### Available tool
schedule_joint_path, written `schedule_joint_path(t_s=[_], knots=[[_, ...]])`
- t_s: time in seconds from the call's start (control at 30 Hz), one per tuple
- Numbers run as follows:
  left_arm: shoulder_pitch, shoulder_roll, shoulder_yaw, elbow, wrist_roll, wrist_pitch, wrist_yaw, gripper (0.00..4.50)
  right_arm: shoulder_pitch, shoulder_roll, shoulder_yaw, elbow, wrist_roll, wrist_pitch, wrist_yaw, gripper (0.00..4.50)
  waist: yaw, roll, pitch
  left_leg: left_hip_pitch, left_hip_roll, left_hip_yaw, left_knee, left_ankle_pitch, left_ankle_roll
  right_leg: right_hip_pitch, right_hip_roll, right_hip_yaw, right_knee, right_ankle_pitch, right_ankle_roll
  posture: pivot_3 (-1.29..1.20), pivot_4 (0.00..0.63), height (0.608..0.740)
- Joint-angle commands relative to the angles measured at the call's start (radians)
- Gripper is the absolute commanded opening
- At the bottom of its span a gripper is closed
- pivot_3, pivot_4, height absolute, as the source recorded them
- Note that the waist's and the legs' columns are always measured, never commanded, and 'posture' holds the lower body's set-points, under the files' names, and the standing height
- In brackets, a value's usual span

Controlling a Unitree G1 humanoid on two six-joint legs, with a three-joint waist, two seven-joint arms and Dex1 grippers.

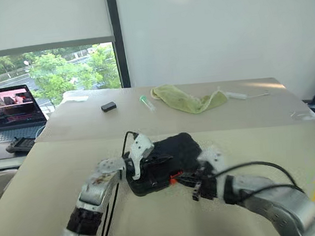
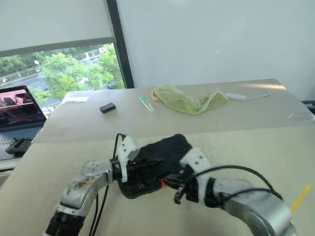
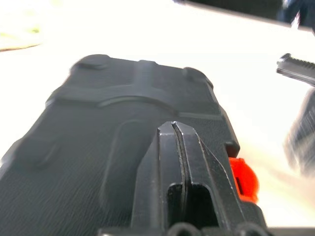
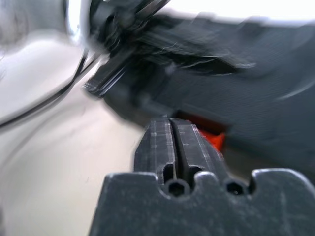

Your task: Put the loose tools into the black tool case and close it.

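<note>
We see our left hand over the left part of the closed black tool case, its fingers pressed together with nothing between them. The case lies flat on the near bench, its orange latch facing us. Just right of the latch sits our right hand, fingers likewise pressed together on nothing.
</note>
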Motion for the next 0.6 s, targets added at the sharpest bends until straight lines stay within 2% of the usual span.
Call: schedule_joint_path(t_s=[0.03, 0.27, 0.3, 0.33, 0.47, 0.6], knots=[[0.077, 0.083, 0.176, -0.167, -0.147, 0.08, 0.005, 1.44, 0.182, -0.047, -0.194, -0.137, 0.03, -0.102, 0.054, 2.09, -0.002, 0.0, 0.001, -0.003, 0.0, 0.0, 0.0, 0.0, 0.0, -0.003, 0.0, 0.0, 0.0, 0.0, 0.0, 0.0, 0.15, 0.74], [0.319, 0.227, 0.322, -0.328, -0.227, 0.14, 0.012, 3.98, 0.503, -0.084, -0.464, -0.144, 0.081, -0.294, 0.244, 4.48, 0.006, 0.001, 0.002, -0.003, 0.0, 0.001, 0.002, -0.001, 0.001, -0.003, 0.0, 0.001, 0.0, 0.0, 0.001, 0.0, 0.15, 0.74], [0.374, 0.254, 0.351, -0.337, -0.215, 0.125, 0.002, 4.24, 0.558, -0.081, -0.512, -0.141, 0.082, -0.335, 0.289, 4.5, 0.007, 0.001, 0.003, -0.003, 0.0, 0.001, 0.002, 0.0, 0.001, -0.002, 0.001, 0.001, 0.0, 0.0, 0.001, 0.0, 0.15, 0.74], [0.416, 0.277, 0.37, -0.343, -0.202, 0.108, -0.008, 4.4, 0.605, -0.082, -0.545, -0.138, 0.084, -0.366, 0.327, 4.5, 0.007, 0.001, 0.003, -0.002, 0.0, 0.001, 0.002, 0.0, 0.001, -0.002, 0.001, 0.001, 0.0, -0.001, 0.0, 0.0, 0.15, 0.74], [0.567, 0.348, 0.454, -0.326, -0.191, 0.049, -0.062, 4.4, 0.766, -0.061, -0.652, -0.1, 0.032, -0.537, 0.451, 4.5, 0.009, 0.001, 0.004, 0.004, 0.002, 0.001, 0.001, -0.001, -0.001, 0.003, 0.001, 0.0, 0.0, -0.009, -0.005, 0.0, 0.15, 0.74], [0.668, 0.368, 0.506, -0.306, -0.182, -0.006, -0.093, 4.4, 0.854, -0.037, -0.716, -0.049, 0.003, -0.655, 0.515, 4.5, 0.01, 0.002, 0.005, 0.006, 0.004, 0.001, 0.001, -0.003, -0.002, 0.005, -0.006, 0.0, -0.001, -0.014, -0.002, 0.0, 0.15, 0.74]])
